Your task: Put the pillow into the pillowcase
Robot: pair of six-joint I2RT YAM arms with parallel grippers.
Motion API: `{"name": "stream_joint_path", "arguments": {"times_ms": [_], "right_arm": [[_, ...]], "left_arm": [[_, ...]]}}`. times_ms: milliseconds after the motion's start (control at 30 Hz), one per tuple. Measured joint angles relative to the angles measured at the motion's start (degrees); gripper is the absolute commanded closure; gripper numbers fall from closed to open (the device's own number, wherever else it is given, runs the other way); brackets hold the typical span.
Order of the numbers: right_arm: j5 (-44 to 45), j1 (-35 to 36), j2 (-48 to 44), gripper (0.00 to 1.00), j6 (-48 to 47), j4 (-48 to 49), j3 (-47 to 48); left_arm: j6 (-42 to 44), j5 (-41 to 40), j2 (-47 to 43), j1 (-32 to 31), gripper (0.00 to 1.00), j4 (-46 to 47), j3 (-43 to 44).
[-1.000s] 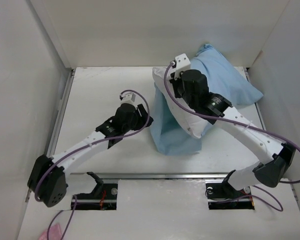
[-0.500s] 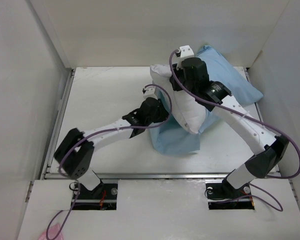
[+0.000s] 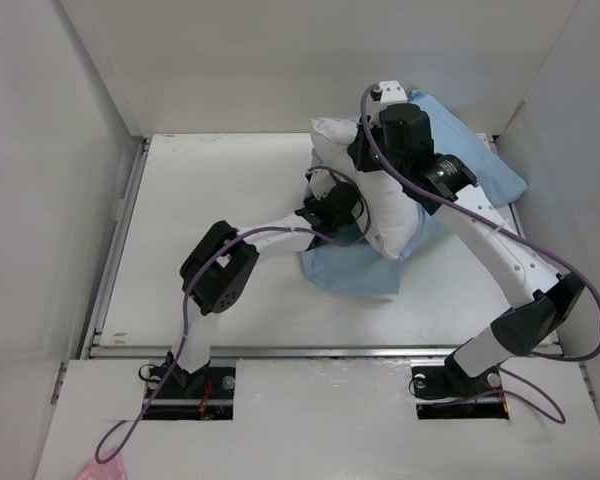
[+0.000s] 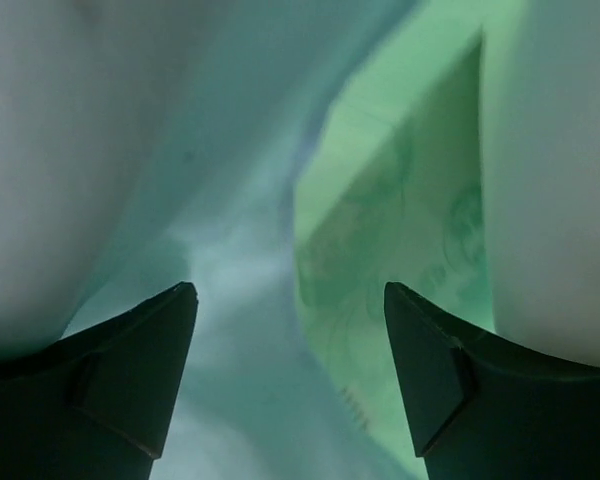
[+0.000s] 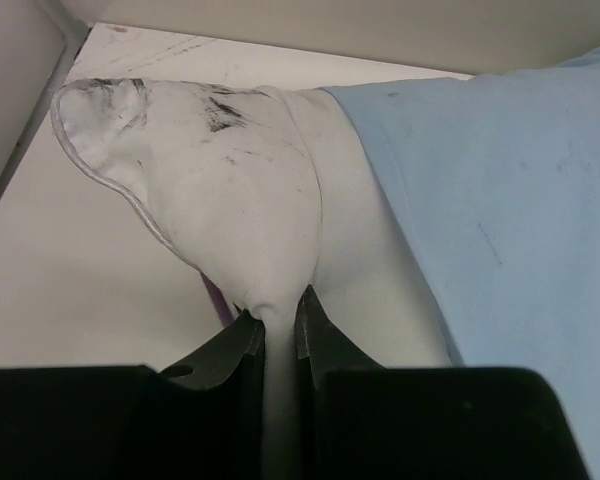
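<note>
Top view: the pillow [image 3: 385, 205] stands tilted at the far middle of the table [image 3: 200, 200]. One corner is raised toward the back wall and the lower end rests on the pillowcase [image 3: 355, 272]. The case lies crumpled under and behind it, light blue side up, and runs from the near side of the pillow to the far right corner of the table.

Right wrist view: the right fingers [image 5: 220, 360] are pressed together on a fold of the pillow, with a thin strip of white cloth pinched between them. We see dark smudges on the raised pillow corner. Light blue case fabric lies against the pillow on the right of this view.

Left wrist view: the left fingers [image 4: 130, 370] are spread apart with nothing gripped between them. Ahead of them is the shiny mint-green face of the case, with pale blue-green cloth folded beside it. Pale soft masses fill both sides of this view, and we cannot tell whether they are pillow or case.

Top view: the left arm [image 3: 270, 238] reaches across the table. Its wrist end is tucked against the near-left side of the pillow at the edge of the case, and a sliver of green shows there.
</note>
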Motion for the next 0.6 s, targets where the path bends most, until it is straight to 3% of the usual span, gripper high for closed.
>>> {"name": "stream_joint_path", "arguments": {"times_ms": [167,200,233,333,433,600], "right_arm": [[0.3,-2.3,-0.5,1.00,0.0,-0.4,0.0],[0.4,-2.6,-0.5,1.00,-0.1,-0.6,0.0],[0.4,-2.8,-0.7,1.00,-0.1,-0.8,0.0],[0.3,-2.8,-1.3,1.00,0.0,-1.9,-0.1],[0.3,-2.8,-2.4,1.00,0.0,-2.5,-0.2],[0.3,-3.0,-4.4,1.00,0.0,-3.0,-1.0]], "left_arm": [[-3.1,-3.5,9.8,0.0,0.21,-8.5,14.5],[-3.6,-3.7,10.9,0.0,0.15,-9.7,16.0],[-4.2,-4.0,11.5,0.0,0.07,-10.9,16.9],[-5.3,-4.6,11.9,0.2,0.00,-14.1,17.6],[-5.9,-5.6,12.8,0.4,0.00,-16.5,19.1],[-6.0,-6.4,13.4,0.4,0.28,-18.1,20.4]]}}
